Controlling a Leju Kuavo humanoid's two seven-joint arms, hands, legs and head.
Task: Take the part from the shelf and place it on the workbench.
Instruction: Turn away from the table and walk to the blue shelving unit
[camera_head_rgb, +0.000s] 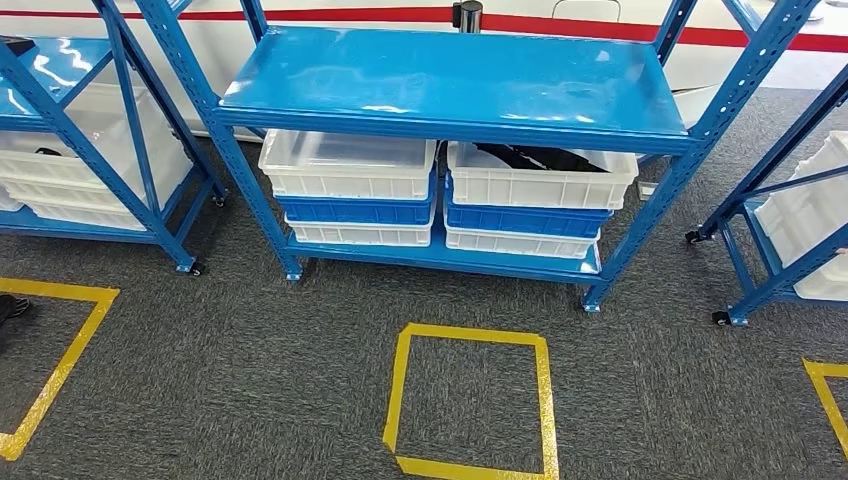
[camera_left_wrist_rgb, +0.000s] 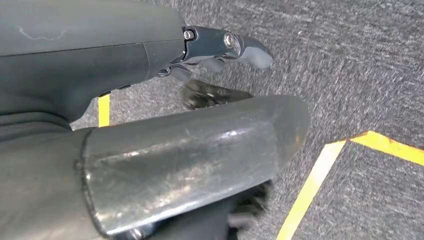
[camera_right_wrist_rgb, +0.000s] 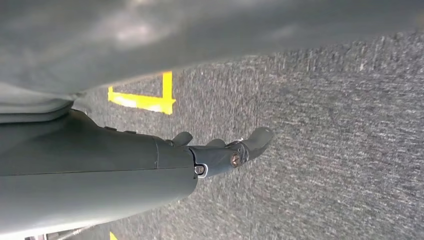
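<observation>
Hanging hands: both arms are down at the robot's sides, over the grey carpet floor.
Left hand: the left hand holds nothing; its fingers reach out straight and loose past the thick grey thumb, apart from everything, with carpet and a strip of yellow tape beyond them.
Right hand: the right hand is just as bare, its fingers stretched out with slight gaps between them, touching nothing, and a yellow tape corner lies on the carpet well off.
Part: a dark, long thing, likely the part, lies in the upper right white bin on the low level of the blue shelf; its long axis runs left to right along the bin, and which end is which I cannot tell from here.
Bins: that bin tops a stack of white, blue, white; just beside it on the left sits a matching stack, and its top white bin shows nothing inside.
Floor marks: a yellow tape square is on the carpet right in front of the shelf.
Neighbours: blue racks with more white bins stand to either side.
</observation>
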